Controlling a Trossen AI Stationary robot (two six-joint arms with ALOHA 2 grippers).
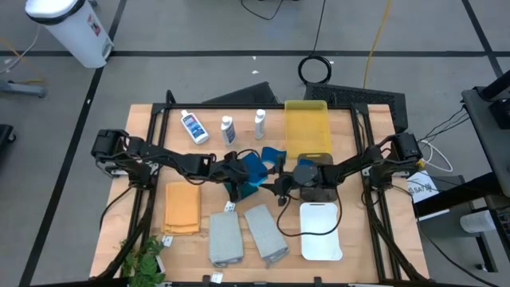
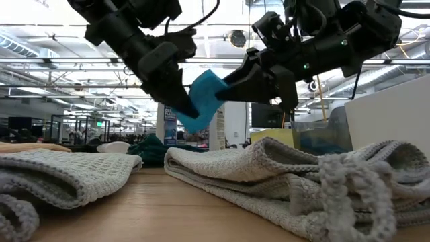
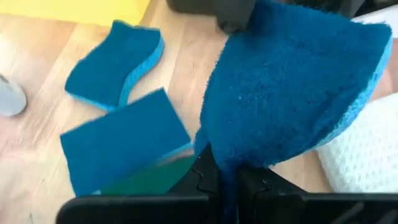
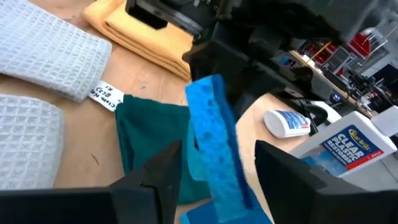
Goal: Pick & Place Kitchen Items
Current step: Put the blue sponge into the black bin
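Observation:
My left gripper [image 1: 237,180] is over the table's middle, shut on a blue sponge [image 1: 252,171], which also shows in the low view [image 2: 204,98]. My right gripper [image 4: 217,171] is open, with a finger on either side of that sponge [image 4: 213,140] and a gap showing on both sides. Two more blue sponges [image 3: 115,61] [image 3: 123,146] lie flat below, one partly on the dark green cloth [image 4: 146,140]. The orange towel [image 1: 182,207] and two grey towels [image 1: 225,239] [image 1: 265,233] lie near the front edge. Three white bottles [image 1: 194,127] [image 1: 228,130] [image 1: 260,123] are at the back. My left gripper pinches one end of the blue sponge [image 3: 231,158] between its two fingers [image 3: 208,177]. The fingers slant down from the table's left side [image 2: 176,91]. The sponge sticks out beyond the fingertips toward my right gripper, lifted clear of the table and bent a little.
A yellow tray [image 1: 307,119] lies at the back right, a dark grey tray [image 1: 328,193] under my right arm, and a white tray [image 1: 322,235] at the front right. A plant [image 1: 139,259] stands at the front left corner.

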